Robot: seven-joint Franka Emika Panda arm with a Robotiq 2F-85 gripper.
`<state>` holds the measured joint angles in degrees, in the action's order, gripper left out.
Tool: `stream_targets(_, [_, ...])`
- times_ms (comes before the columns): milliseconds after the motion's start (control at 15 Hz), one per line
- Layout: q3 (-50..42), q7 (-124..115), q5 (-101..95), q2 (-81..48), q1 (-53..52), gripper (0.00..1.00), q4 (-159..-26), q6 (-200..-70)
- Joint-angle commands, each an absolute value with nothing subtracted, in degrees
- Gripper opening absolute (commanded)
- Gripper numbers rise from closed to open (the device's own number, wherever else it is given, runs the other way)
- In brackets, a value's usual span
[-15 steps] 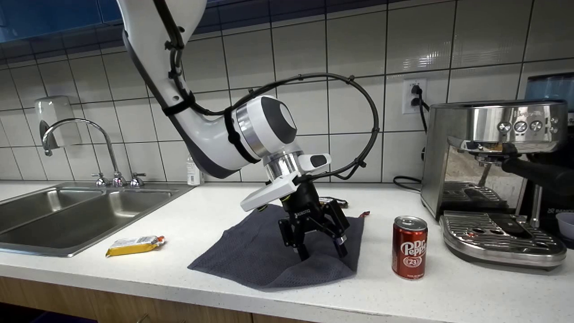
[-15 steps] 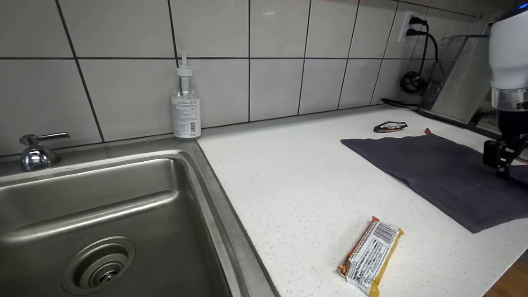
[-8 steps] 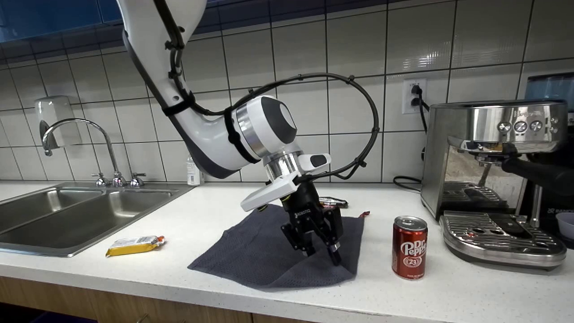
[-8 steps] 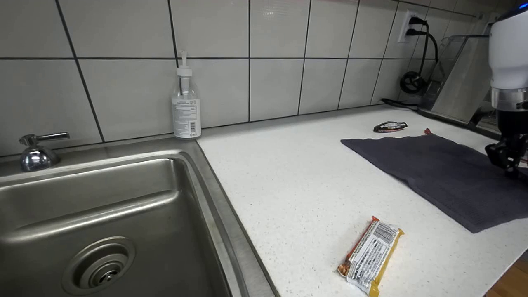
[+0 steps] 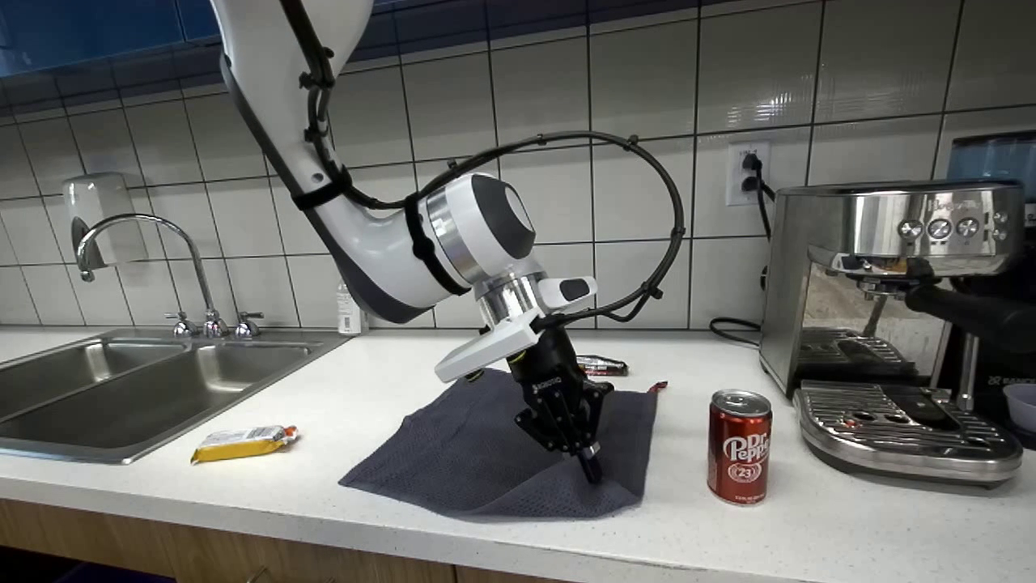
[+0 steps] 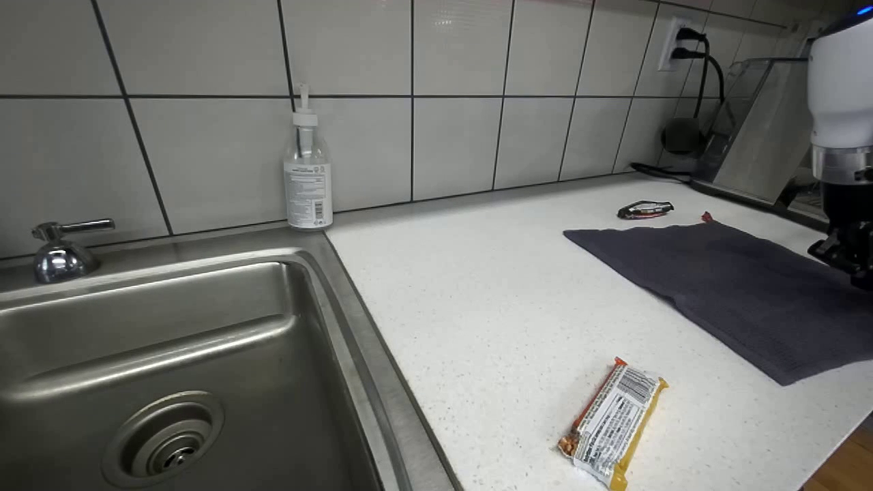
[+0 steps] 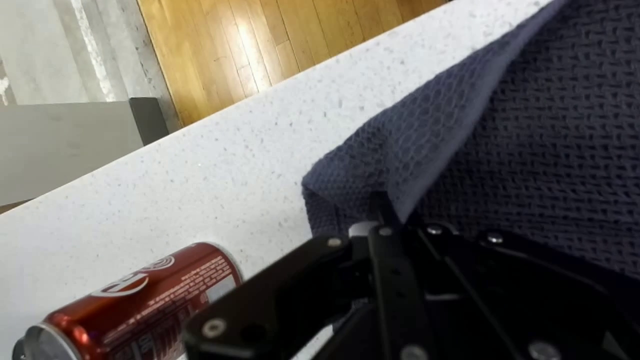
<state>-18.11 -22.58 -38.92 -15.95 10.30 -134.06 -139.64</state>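
Note:
A dark grey cloth (image 5: 461,457) lies spread on the white counter in both exterior views. My gripper (image 5: 593,474) points down at its front right part, fingers drawn together with cloth between them. The wrist view shows a raised fold of the cloth (image 7: 545,165) running into the narrow gap of the gripper (image 7: 397,215); one fingertip is lost in the dark. At the right edge of an exterior view the gripper (image 6: 861,279) is partly cut off. A red Dr Pepper can (image 5: 740,453) stands upright to the right of the cloth, apart from it.
A yellow-wrapped bar (image 5: 243,445) lies left of the cloth, near the steel sink (image 5: 324,344). Behind the cloth is a dark-wrapped bar (image 6: 645,209). An espresso machine (image 5: 890,227) stands at the right. A pump bottle (image 6: 308,194) is by the wall. The counter's front edge is close.
The gripper's fingers have come together from wide apart, gathering the cloth between them. The arm, the can and both bars have stayed put.

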Motion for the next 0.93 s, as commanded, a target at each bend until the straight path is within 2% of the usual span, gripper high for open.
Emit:
stream_targets(0, [-18.7, -22.2, -40.0, -14.6, 10.1, 0.01, -134.6, -140.2])
stream_targets(867, [-17.2, -13.7, -36.1, -1.3, 11.8, 0.01, -136.7, -138.4])
